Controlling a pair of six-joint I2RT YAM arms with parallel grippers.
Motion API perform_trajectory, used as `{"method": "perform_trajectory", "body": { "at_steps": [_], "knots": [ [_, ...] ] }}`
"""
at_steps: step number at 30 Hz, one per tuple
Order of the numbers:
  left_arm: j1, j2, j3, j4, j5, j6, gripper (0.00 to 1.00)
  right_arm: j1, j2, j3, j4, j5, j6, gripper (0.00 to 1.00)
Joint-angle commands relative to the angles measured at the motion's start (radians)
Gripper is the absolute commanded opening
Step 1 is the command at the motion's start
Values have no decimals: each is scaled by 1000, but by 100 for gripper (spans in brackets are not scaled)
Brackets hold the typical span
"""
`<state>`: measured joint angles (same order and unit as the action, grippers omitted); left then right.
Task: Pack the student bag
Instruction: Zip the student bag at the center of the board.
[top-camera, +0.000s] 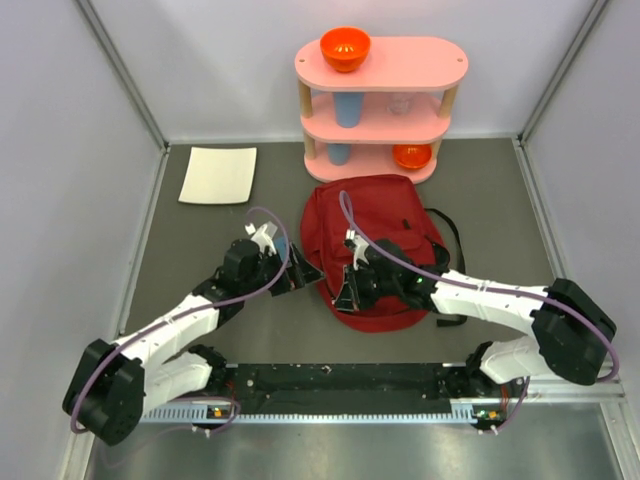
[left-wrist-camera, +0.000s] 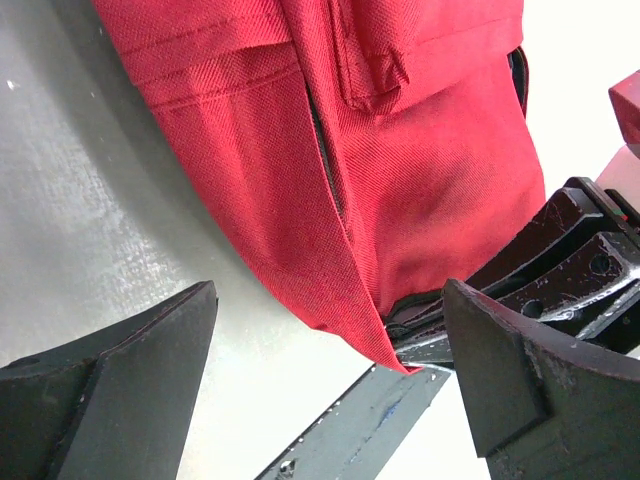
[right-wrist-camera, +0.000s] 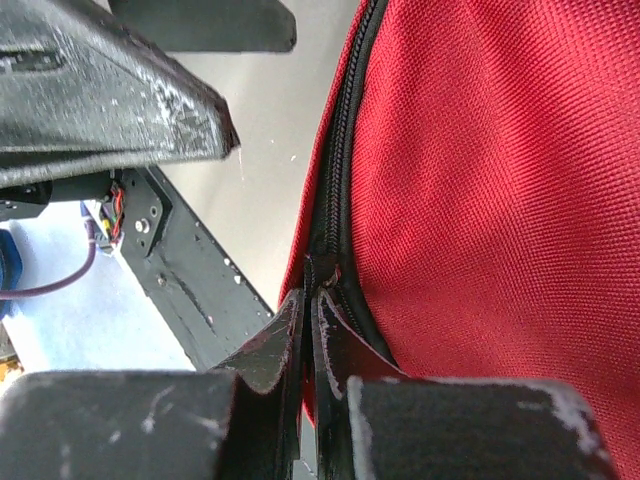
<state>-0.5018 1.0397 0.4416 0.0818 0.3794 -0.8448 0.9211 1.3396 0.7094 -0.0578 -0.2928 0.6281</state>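
A grey table (top-camera: 480, 200) is enclosed by pale walls (top-camera: 60, 150), and the bag (top-camera: 385, 225) is laid flat at its middle, just before a pink shelf (top-camera: 380, 70). The step in hand is judged to be the opening of the bag. The right gripper (right-wrist-camera: 312, 310) is seen pinched tight on the zipper (right-wrist-camera: 340, 150) at the bag's near left edge, though whether the pull tab itself is caught cannot be told. The left gripper (left-wrist-camera: 330, 300) is held wide apart just beside that same edge, with nothing gripped. Next, the zipper would need to be drawn along its curved track while the fabric is steadied by the left gripper, lest the soft bag be dragged. Bowls (top-camera: 345, 47) and cups (top-camera: 347, 108) are set on the shelf, and a white sheet (top-camera: 218, 175) is laid at the far left. The two grippers are crowded close together, so a clash is to be guarded against.
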Motion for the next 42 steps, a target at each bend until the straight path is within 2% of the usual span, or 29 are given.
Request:
{"method": "perform_trajectory", "body": {
  "at_steps": [1,8,10,13,14,15,17,18,21,26,32,40,41,42],
  "knots": [
    [-38,-20,-21,59,-76,-98,99,15,-2,25,47,-5,-15,0],
    [-116,135,42,148,-108,-135,99,13,-20,2,50,-3,-4,0],
    [-121,161,36,191,-99,-152,96,15,-26,1,50,-3,-8,0],
    [-121,209,9,288,-86,-183,81,13,-34,-5,47,-8,-10,0],
    [-121,226,8,309,-86,-186,69,13,-39,-8,46,-12,-10,0],
    [-122,233,8,314,-86,-188,62,13,-39,-10,39,-12,-13,0],
    [-121,238,5,322,-99,-189,41,15,-43,-19,32,-12,-14,0],
    [-119,235,5,319,-106,-182,26,13,-48,-25,27,-11,-13,0],
    [-110,211,17,265,-138,-145,1,13,-69,-54,24,-3,-2,0],
    [-72,143,57,129,-206,-62,0,15,-99,-96,15,0,7,0],
    [-1,82,68,65,-220,19,0,15,-117,-94,-7,-34,-10,0],
    [107,108,106,53,-108,85,0,15,-145,-91,-39,-54,-41,0],
    [121,120,111,53,-82,90,3,15,-146,-91,-37,-58,-42,0],
    [126,126,117,58,-67,107,17,13,-145,-90,-37,-58,-45,0]
  ]
}}
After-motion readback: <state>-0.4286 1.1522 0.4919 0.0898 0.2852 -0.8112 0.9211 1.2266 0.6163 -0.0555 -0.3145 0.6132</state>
